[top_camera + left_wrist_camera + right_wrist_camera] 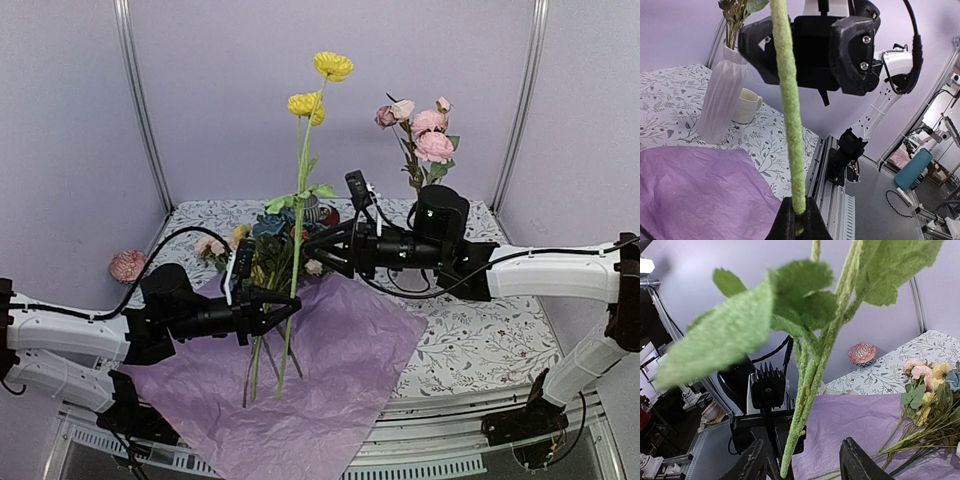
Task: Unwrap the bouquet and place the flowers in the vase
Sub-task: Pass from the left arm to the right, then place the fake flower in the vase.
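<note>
A yellow-bloomed flower (333, 66) stands upright on its long green stem (297, 250). My left gripper (287, 306) is shut on the lower stem (790, 100), which is pinched between its black fingertips (799, 212). My right gripper (316, 243) is open higher up the same stem (802, 410). Its fingers (754, 460) stand apart on either side without touching the stem. The white ribbed vase (722, 100) holds pink roses (430, 135); in the top view my right arm hides its body. The purple tissue paper (330, 370) lies spread flat, with the other flowers (262, 245) on its far edge.
A cream mug (746, 105) stands beside the vase. A small red bowl (128, 265) sits at the table's left edge. The floral tablecloth (480, 340) shows at right. Loose stems (925, 430) lie on the paper near my right gripper.
</note>
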### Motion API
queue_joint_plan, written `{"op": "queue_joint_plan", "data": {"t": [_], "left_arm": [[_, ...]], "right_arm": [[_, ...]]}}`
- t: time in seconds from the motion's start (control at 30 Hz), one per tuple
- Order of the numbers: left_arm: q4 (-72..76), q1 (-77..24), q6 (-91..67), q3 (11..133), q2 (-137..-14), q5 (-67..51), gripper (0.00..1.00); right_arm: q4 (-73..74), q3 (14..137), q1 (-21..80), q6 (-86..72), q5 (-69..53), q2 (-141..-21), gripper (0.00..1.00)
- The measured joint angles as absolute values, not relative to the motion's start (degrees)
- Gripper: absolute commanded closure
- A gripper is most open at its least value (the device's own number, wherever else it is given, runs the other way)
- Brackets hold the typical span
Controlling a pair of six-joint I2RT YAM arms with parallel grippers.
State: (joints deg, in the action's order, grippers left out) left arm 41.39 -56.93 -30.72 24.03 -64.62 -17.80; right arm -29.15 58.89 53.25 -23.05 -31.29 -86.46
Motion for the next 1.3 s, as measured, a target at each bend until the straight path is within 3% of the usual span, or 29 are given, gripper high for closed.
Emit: {"op": "queue_joint_plan", "data": {"t": [0.47, 0.63, 0.73, 0.83, 0.97, 1.07, 1.17, 1.3], "left_arm": [[41.36, -58.35, -29.76, 26.17, -67.55, -18.24, 1.00], [41.36, -58.52, -29.56, 26.30, -67.66, -18.63, 1.00], [41.32, -58.57, -29.56, 26.30, -67.70, -18.59, 0.91], [41.30, -58.57, -29.08, 26.30, -68.01, -18.33, 0.76], [41.45, -58.92, -28.73, 26.35, -68.03, -18.57, 0.45], [41.32, -59.27, -28.69, 26.37, -67.85, -18.33, 0.27], [41.28, -59.44, -28.56, 26.28, -66.94, -17.47, 0.20], [41.28, -59.51, -28.67, 26.00, -64.58, -16.05, 0.19]], "right_arm": [[-29.61, 59.66, 53.25, -24.84, -35.79, -88.64, 0.63], [-30.04, 59.66, 53.25, -24.97, -36.60, -89.12, 0.79], [-30.13, 59.66, 53.25, -25.17, -36.62, -89.32, 0.95], [-30.48, 59.66, 53.43, -26.00, -36.69, -89.30, 0.96], [-30.46, 58.96, 53.63, -25.71, -34.92, -88.36, 0.97], [-30.17, 57.60, 53.60, -25.04, -32.73, -86.11, 0.97], [-28.64, 56.49, 53.60, -23.35, -29.19, -82.54, 0.97], [-24.93, 55.94, 53.60, -19.92, -23.35, -77.08, 0.97]]}}
